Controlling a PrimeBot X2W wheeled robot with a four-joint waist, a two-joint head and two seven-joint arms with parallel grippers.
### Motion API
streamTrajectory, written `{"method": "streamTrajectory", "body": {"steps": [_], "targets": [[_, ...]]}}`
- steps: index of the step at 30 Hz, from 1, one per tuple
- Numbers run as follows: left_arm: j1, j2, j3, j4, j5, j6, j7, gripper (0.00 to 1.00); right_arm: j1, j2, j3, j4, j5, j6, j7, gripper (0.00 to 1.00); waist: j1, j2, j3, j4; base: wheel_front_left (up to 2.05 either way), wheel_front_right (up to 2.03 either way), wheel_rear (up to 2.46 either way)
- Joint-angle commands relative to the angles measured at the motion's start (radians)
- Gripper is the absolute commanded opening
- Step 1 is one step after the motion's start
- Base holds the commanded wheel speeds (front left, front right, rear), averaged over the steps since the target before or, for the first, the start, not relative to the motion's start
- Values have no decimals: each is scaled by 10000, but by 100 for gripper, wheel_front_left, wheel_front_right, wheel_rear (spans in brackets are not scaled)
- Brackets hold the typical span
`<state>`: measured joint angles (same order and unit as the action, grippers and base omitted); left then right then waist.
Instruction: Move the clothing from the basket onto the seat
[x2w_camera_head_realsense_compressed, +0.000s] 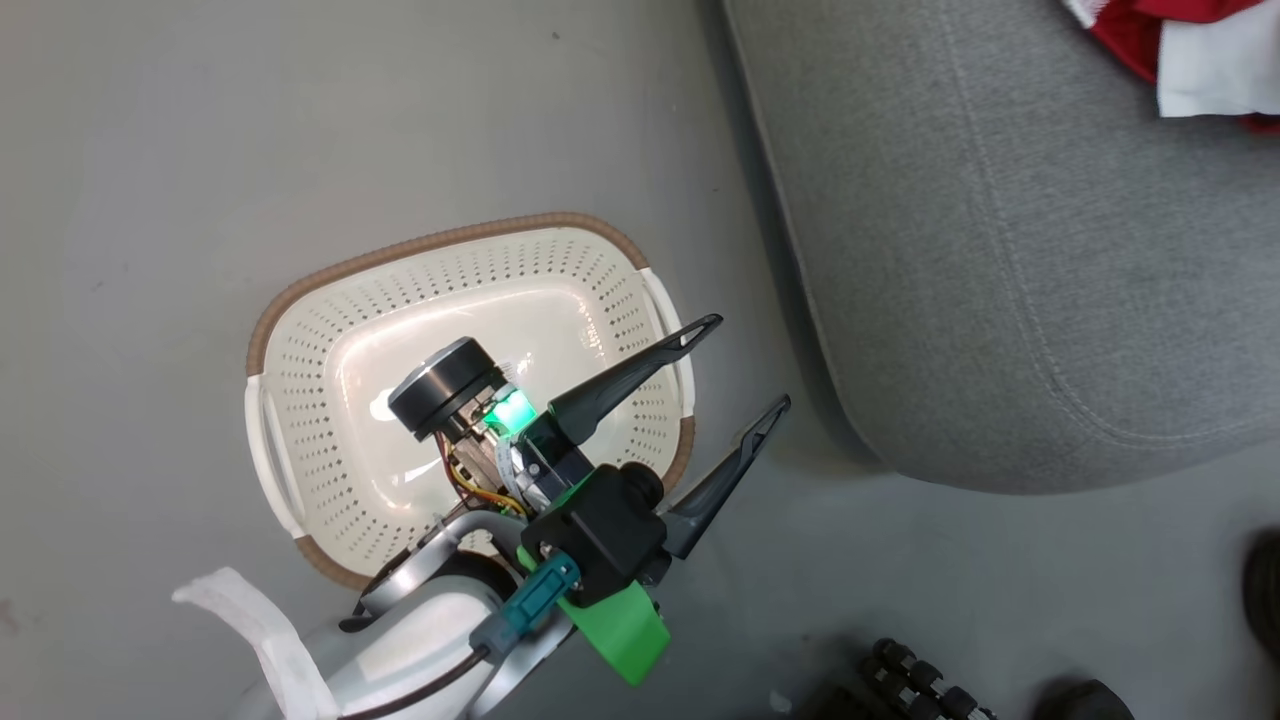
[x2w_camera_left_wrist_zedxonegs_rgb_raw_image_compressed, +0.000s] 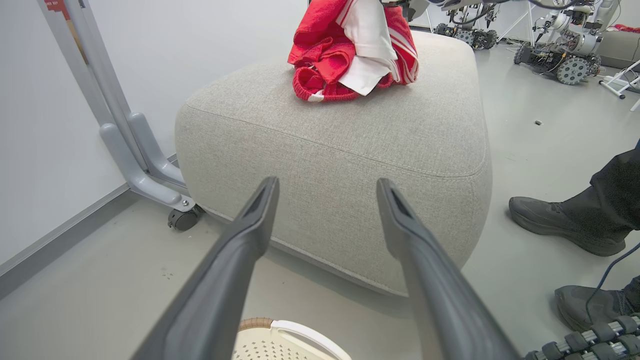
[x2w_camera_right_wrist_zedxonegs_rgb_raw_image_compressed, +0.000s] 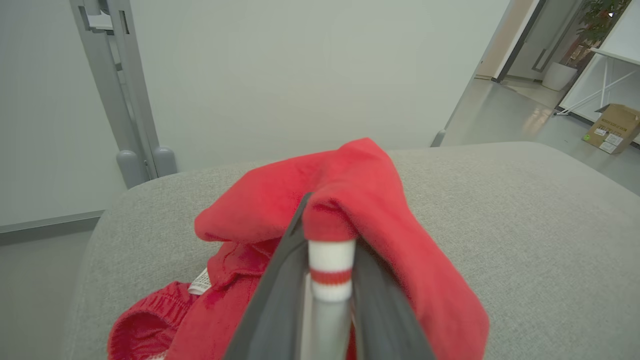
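Jaws of your left gripper (x2w_camera_head_realsense_compressed: 750, 361) stand spread over the rim of the basket (x2w_camera_head_realsense_compressed: 300, 420), which sits on the floor beside the seat (x2w_camera_left_wrist_zedxonegs_rgb_raw_image_compressed: 350, 165). Your right wrist view shows the right gripper (x2w_camera_right_wrist_zedxonegs_rgb_raw_image_compressed: 331, 240) pinching the red clothing (x2w_camera_right_wrist_zedxonegs_rgb_raw_image_compressed: 350, 190) heaped on the seat. Your left wrist view adds a person's shoes (x2w_camera_left_wrist_zedxonegs_rgb_raw_image_compressed: 560, 225) nearby.

The basket (x2w_camera_head_realsense_compressed: 300, 380) sat on the grey floor (x2w_camera_head_realsense_compressed: 150, 150) near the seat (x2w_camera_head_realsense_compressed: 1000, 260). The left gripper (x2w_camera_head_realsense_compressed: 745, 362) hung over its right edge, fingers spread wide. The clothing (x2w_camera_head_realsense_compressed: 1190, 50) was bunched up at the seat's far corner.
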<state>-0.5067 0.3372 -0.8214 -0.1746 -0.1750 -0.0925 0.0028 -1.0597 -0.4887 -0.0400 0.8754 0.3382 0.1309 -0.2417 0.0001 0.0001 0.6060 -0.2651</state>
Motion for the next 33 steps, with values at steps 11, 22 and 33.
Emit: {"method": "streamTrajectory", "body": {"steps": [11,22,33], "targets": [[91,-90,82,465,-133,339,-458,100,2347,982,-1491,-691,-377,-3,-236,100,-1,-1,-413,166,0,0,0],[1115,-337,1135,1613,-964,1538,-1814,100,5771,2802,-2243,-4385,-1456,-3,-237,100,-1,-1,-2182,433,0,0,0],[1968,-542,3022,2672,-1766,2570,-2675,100,8629,4072,-1049,-7358,-1995,-3,95,100,-1,-1,-3478,1399,0,0,0]]}}
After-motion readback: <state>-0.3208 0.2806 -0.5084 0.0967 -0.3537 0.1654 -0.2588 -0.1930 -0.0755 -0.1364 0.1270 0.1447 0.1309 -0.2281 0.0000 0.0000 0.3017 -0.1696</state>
